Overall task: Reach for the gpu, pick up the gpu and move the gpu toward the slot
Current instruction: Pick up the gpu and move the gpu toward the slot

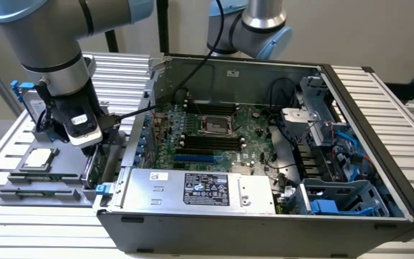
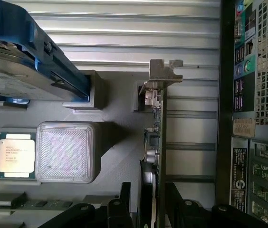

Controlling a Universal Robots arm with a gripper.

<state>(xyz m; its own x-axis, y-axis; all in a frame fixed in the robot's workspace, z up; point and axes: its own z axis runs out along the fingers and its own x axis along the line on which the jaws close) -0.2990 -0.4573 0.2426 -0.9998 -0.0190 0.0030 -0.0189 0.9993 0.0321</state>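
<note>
the gpu (image 2: 156,137) stands on edge in the grey holder (image 2: 119,142) beside the computer case (image 2: 229,95), so the gripper (image 2: 149,194) can straddle it from above; whether it is clamped, i cannot tell.

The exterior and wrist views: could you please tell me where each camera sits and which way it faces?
Exterior view: off the arm, raised, looking down into the open computer case and the gray tray at that view's left; the arm and gripper show.
Wrist view: on the wrist, looking past the gripper at the gpu standing edge-on in the tray.
Shared: tray, gpu, processor chip, case.
</note>
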